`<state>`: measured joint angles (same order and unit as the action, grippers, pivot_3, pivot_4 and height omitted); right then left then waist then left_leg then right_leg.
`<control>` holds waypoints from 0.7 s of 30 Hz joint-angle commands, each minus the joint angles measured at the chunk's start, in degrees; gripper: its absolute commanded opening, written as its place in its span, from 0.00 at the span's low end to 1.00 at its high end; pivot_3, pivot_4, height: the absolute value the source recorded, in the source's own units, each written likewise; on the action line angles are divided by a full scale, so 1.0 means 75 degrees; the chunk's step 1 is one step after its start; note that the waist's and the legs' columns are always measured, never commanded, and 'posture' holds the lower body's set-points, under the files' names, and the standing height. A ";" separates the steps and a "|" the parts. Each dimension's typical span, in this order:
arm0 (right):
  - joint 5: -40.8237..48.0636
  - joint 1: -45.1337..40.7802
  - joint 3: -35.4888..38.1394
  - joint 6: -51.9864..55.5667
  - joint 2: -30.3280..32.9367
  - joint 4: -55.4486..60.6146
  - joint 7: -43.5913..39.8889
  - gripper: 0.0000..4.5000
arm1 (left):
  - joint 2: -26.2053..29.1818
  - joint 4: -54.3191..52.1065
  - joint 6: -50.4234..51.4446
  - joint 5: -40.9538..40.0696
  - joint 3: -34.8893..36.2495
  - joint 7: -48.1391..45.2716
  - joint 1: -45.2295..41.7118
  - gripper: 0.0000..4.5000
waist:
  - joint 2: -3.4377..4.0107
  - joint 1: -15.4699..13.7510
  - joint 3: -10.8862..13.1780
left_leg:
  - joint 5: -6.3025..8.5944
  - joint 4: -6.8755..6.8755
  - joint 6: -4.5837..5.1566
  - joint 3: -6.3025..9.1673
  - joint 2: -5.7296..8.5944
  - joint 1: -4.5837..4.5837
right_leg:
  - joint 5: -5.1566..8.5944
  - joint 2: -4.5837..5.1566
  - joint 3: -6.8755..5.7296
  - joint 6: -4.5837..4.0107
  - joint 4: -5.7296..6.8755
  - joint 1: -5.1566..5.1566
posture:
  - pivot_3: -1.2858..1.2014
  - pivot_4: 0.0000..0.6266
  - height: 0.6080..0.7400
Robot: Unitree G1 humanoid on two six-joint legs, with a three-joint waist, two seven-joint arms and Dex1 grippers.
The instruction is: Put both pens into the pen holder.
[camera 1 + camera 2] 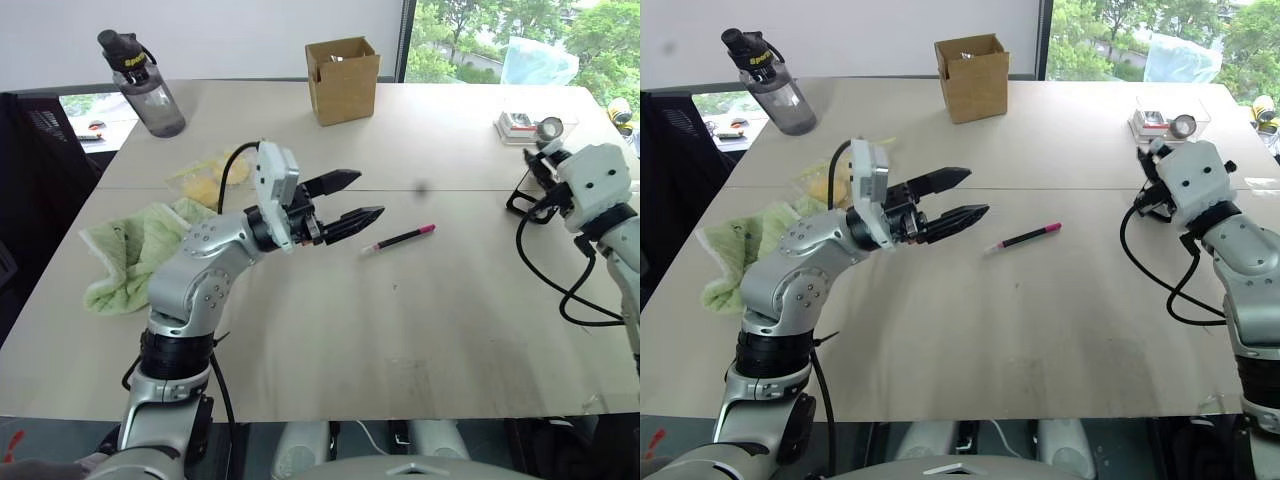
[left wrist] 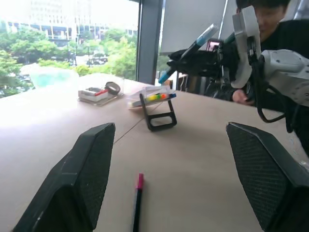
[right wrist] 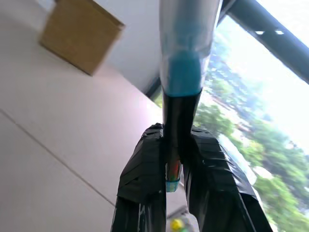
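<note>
Pens: the pink pen [image 1: 398,239] lies on the table [image 1: 330,330] just beyond our spread left gripper [image 1: 348,200], the blue pen [image 3: 182,53] sits pinched in our right gripper [image 3: 175,159] near the holder [image 2: 157,104], and a shallow pinch could let it slip.

— Where did the black pen with the magenta-pink cap [image 1: 398,239] lie?
— On the pale desk [image 1: 400,330] near its middle, just right of the left claw [image 1: 348,200].

— And the far edge?
— The brown cardboard box [image 1: 342,79] stood there, the dark water bottle [image 1: 146,88] far to its left.

— The clear tilted pen holder on its black stand [image 2: 157,104]?
— At the right side, near the right claw [image 3: 175,164], which gripped the black pen with the light-blue cap [image 3: 182,63].
</note>
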<state>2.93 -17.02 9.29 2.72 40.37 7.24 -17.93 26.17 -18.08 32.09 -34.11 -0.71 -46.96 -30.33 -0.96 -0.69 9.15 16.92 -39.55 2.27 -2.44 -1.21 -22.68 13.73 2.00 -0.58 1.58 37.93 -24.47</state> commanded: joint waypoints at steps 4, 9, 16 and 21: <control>-0.0518 -0.0388 0.0205 -0.1539 -0.0308 -0.1546 0.0504 0.03 | 0.0003 -0.0299 -0.0003 0.0159 -0.0116 0.0272 -0.0431 0.85 | 0.0000 0.0006 0.0001 | 0.0000 0.0001 0.0000 -0.0011 -0.0002 0.0000 | 0.0000 0.0001 0.0006 0.0000 -0.0003 -0.0002 | 0.52 0.24 0.97; -0.0596 -0.0912 0.0097 -0.2252 -0.0572 -0.2669 0.0516 0.03 | -0.0076 -0.0366 0.0071 0.0097 -0.0201 0.0383 -0.0524 0.85 | 0.0004 0.0039 0.0002 | 0.0000 0.0001 -0.0001 -0.0023 -0.0002 0.0011 | 0.0000 0.0000 0.0018 -0.0001 0.0004 -0.0002 | 0.52 0.24 0.97; -0.0745 -0.1494 0.0034 -0.2929 -0.0751 -0.3994 0.0532 0.03 | -0.0466 -0.0302 0.0486 -0.0292 -0.0022 0.0806 -0.0709 0.85 | 0.0004 0.0036 0.0002 | -0.0001 0.0000 -0.0001 -0.0023 -0.0003 0.0009 | -0.0001 0.0002 0.0018 -0.0001 0.0004 -0.0002 | 0.52 0.24 0.97; -0.0819 -0.1930 0.0063 -0.3254 -0.0808 -0.4973 0.0683 0.30 | -0.0535 -0.0350 0.0658 -0.0458 -0.0077 0.0882 -0.0815 0.88 | 0.0005 0.0055 0.0003 | -0.0001 0.0000 -0.0001 -0.0024 -0.0003 0.0010 | -0.0001 0.0005 0.0019 -0.0001 0.0005 -0.0002 | 0.52 0.24 0.97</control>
<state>-3.36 -29.40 8.90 -19.76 33.73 -29.30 -13.96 22.31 -18.57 37.06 -36.27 -2.07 -40.72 -35.00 -0.93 -0.28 9.17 16.91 -39.55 2.25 -2.64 -1.24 -22.61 13.72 2.04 -0.43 1.57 37.98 -24.49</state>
